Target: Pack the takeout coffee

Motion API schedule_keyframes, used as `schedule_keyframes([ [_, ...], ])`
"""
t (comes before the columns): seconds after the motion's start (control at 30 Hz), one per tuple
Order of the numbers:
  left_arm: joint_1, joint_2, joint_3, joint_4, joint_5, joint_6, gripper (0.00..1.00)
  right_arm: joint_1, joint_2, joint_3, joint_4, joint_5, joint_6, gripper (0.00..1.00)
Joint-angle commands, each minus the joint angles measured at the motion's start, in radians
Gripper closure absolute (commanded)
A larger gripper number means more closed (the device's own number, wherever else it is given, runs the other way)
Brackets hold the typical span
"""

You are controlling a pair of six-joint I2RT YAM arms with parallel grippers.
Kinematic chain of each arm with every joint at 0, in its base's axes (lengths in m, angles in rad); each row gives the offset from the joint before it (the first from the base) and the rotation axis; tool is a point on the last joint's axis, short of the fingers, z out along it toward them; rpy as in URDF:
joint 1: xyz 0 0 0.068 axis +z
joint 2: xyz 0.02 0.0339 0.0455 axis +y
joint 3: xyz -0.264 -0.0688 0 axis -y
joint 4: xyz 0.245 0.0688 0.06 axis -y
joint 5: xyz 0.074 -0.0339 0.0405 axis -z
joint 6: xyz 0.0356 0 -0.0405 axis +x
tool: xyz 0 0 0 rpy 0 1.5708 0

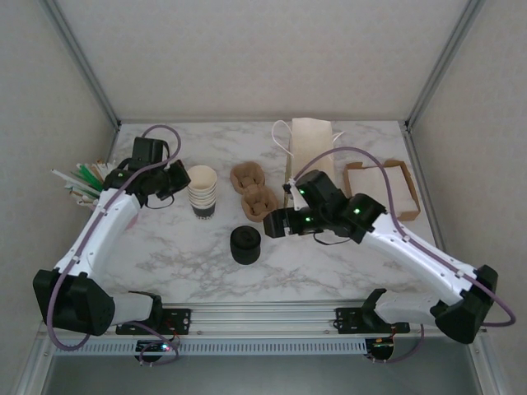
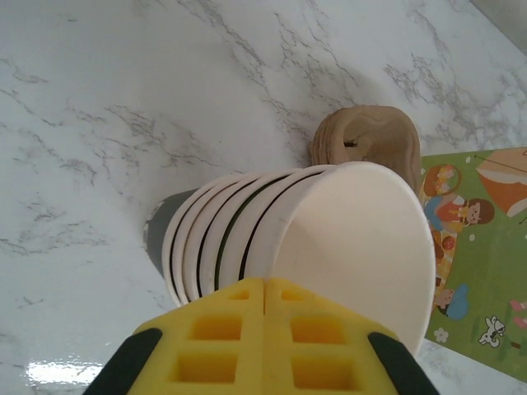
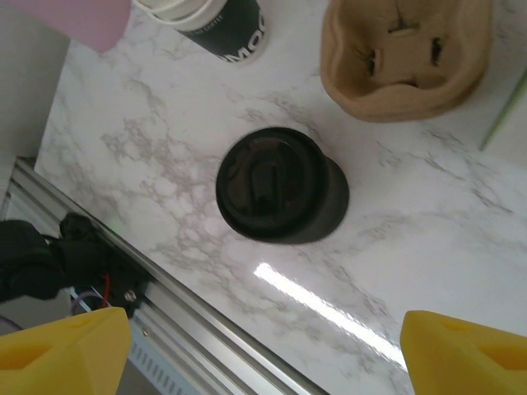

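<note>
Right tool (image 3: 263, 354) hangs spread over the black lid stack (image 3: 276, 185). Left tool (image 2: 263, 290) sits pressed together beside stacked cups (image 2: 329, 239).

Both arms are wearing white shells on their long links and black housings at the joints. The left arm (image 1: 103, 226) is carrying its bulky black base at 8 o'clock in the top view, the right arm (image 1: 412, 247) at 4 o'clock. A lilac cable (image 1: 165, 130) is looping along each. Small green lights (image 1: 306, 220) are glowing on the black wrist blocks. The left gripper (image 2: 263, 329) is showing yellow fingers (image 2: 214, 346) moulded with square recesses and edged in black; the right gripper (image 3: 263, 354) is showing yellow fingertips (image 3: 62, 350) at 5 and 7 o'clock.
</note>
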Motion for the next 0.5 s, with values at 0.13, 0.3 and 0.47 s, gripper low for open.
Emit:
schedule_keyframes([
  [0.13, 0.013, -0.044, -0.022, 0.024, 0.015, -0.013, 1.0, 0.014, 0.183, 0.1, 0.204, -0.028, 0.131, 0.27],
  [0.3, 0.036, -0.071, -0.036, 0.014, 0.015, -0.008, 1.0, 0.014, 0.322, 0.188, 0.283, -0.079, 0.189, 0.41],
  [0.47, 0.059, -0.098, -0.077, 0.034, 0.05, -0.021, 1.0, 0.011, 0.43, 0.248, 0.357, -0.117, 0.249, 0.53],
])
